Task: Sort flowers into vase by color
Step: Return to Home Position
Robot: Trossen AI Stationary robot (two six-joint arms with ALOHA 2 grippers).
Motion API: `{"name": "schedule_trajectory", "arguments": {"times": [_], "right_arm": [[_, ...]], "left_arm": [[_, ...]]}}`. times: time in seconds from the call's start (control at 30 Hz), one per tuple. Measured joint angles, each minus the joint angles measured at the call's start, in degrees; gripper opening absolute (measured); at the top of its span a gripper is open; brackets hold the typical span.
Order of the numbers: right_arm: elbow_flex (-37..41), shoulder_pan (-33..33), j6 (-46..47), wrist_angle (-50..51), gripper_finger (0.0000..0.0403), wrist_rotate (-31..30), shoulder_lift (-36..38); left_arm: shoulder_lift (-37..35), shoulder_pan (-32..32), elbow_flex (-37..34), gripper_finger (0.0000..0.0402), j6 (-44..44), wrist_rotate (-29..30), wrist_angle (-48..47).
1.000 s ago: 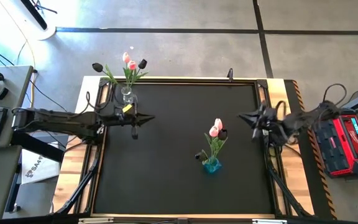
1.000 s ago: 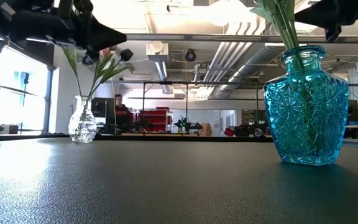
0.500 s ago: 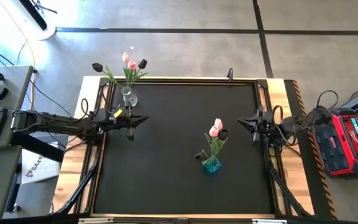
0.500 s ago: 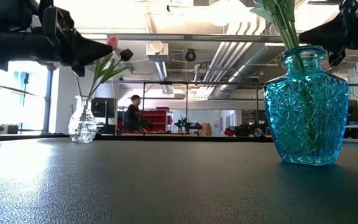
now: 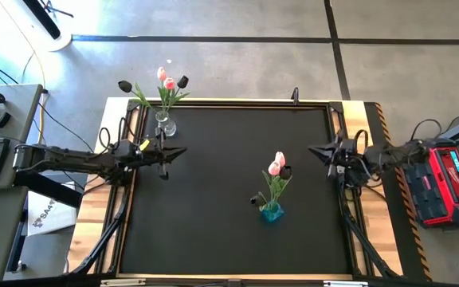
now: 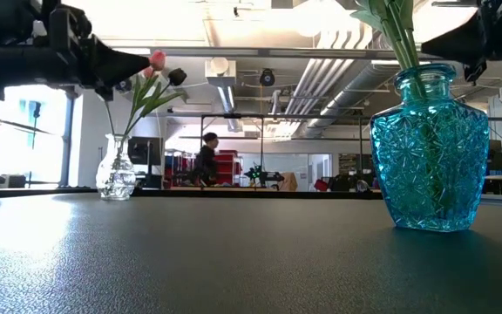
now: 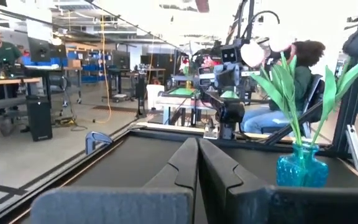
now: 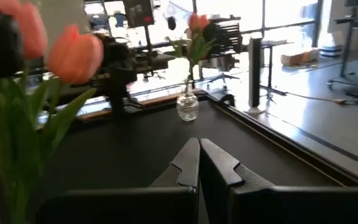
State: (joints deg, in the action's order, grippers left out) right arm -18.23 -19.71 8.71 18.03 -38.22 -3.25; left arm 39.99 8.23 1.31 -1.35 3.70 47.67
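Black matting (image 5: 213, 223) covers the table. Pink and dark flowers (image 5: 277, 166) stand in the blue vase (image 5: 271, 212), near and right of centre, and in the clear vase (image 5: 163, 125) at the far left. The left gripper (image 5: 181, 151) hangs just beside the clear vase and the right gripper (image 5: 311, 149) at the right edge, each with jaws pressed together, empty.
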Motion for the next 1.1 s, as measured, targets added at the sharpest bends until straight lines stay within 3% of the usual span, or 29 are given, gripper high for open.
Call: {"name": "schedule_trajectory", "arguments": {"times": [0.2,0.53,0.77,1.1], "right_arm": [[5.8,3.9,-3.2,-9.6,0.0000,7.3,-0.1],[12.7,13.1,-0.8,-18.6,0.0000,19.5,0.0],[13.6,18.2,-0.2,-19.3,0.0000,27.1,0.1],[13.5,21.0,-0.2,-15.7,0.0000,27.9,3.0]], "left_arm": [[-1.4,0.0,-0.6,0.0000,0.0,2.0,-1.0],[-1.8,-0.1,-0.6,0.0000,0.1,1.9,-1.0],[-1.8,-0.1,-0.6,0.0000,0.2,1.8,-1.1],[-1.8,-0.1,-0.6,0.0000,-0.8,0.9,-1.1]]}}
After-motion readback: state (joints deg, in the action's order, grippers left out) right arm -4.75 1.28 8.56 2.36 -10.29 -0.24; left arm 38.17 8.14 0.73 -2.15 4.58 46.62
